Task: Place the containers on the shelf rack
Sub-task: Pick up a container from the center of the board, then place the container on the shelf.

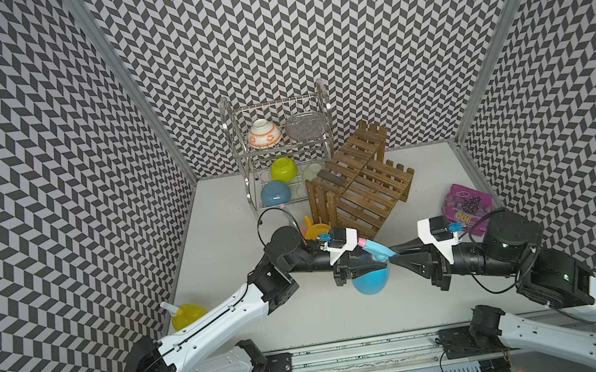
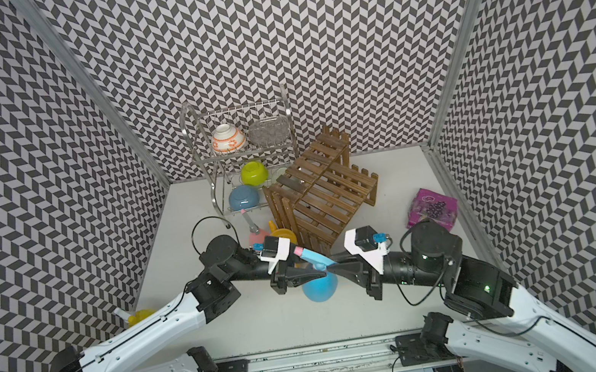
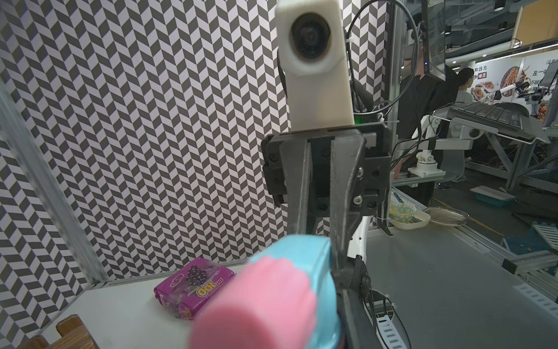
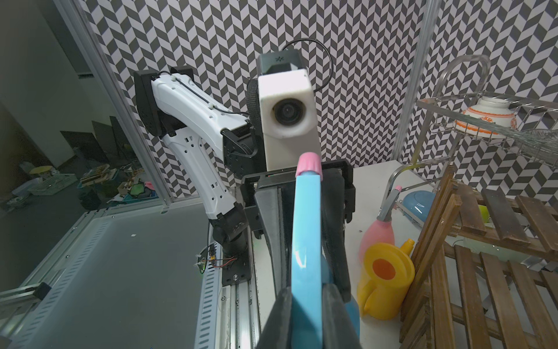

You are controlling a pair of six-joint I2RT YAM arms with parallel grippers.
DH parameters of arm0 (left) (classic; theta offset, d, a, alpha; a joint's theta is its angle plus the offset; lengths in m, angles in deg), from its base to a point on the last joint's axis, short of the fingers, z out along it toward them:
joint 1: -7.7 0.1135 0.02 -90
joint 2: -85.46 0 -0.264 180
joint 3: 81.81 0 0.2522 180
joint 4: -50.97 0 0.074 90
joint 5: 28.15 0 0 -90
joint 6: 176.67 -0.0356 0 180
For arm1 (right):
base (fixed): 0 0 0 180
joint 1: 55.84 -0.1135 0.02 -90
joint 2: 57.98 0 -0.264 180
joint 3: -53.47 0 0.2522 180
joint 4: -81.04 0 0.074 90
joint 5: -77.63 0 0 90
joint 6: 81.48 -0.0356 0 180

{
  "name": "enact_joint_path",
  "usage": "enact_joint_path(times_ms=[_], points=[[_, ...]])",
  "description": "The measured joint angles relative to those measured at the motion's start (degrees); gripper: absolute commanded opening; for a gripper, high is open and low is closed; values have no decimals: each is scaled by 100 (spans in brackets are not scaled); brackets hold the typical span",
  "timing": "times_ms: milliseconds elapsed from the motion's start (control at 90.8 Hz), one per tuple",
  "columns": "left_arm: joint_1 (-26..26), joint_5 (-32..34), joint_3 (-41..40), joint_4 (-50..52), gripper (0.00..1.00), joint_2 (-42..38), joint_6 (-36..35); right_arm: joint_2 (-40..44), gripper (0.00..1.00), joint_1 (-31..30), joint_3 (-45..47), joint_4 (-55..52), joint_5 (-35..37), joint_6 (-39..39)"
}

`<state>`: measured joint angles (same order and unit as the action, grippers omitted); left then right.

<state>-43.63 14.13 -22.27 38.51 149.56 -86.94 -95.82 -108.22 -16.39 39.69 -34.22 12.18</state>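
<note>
The light blue plastic spray bottle with a pink nozzle cap (image 1: 371,282) is held between both claws, and it appears to hang clear of the white tabletop (image 1: 308,321). The left claw (image 1: 378,263) is closed narrow around the bottle just under its trigger head, so the round body hangs below this claw. The right claw (image 4: 305,299) comes from the opposite side and meets the left claw almost tip to tip. It is closed on the thin flat back end of the head, with 1 finger pressed on each side. I judge that 2 grips at once mean a handover: the bottle is never without support while it changes claws. The brown wooden slatted stepped shelf rack (image 1: 360,185) stands beyond both claws, and its tiers carry no container, so 0 of 4 are placed. The opaque yellow plastic watering can (image 4: 386,281) sits just beyond the left claw, just beside the rack's side; I cannot tell if it touches. The pink plastic spray bottle with a grey head (image 2: 256,237) is near the can, a little farther from this claw. The translucent yellow round spray bottle (image 1: 187,315) is well behind the left claw, partly hidden by that arm. The right claw's hold on the thin head looks weak to me, and the heavy body may swing when the left claw lets go.
</note>
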Motion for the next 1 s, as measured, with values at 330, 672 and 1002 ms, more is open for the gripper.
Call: enact_joint_path(times_ms=[330, 672, 1002], points=[[0, 94, 0, 13, 71, -4, 4, -2, 0, 0, 0, 15, 229, -9], [11, 1969, -570, 127, 100, -1443, -280, 590, 0, 0, 306, 90, 981, -105], [13, 4323, -780, 431, 100, -2793, -695, 1152, 0, 0, 439, 234, 2498, -446]])
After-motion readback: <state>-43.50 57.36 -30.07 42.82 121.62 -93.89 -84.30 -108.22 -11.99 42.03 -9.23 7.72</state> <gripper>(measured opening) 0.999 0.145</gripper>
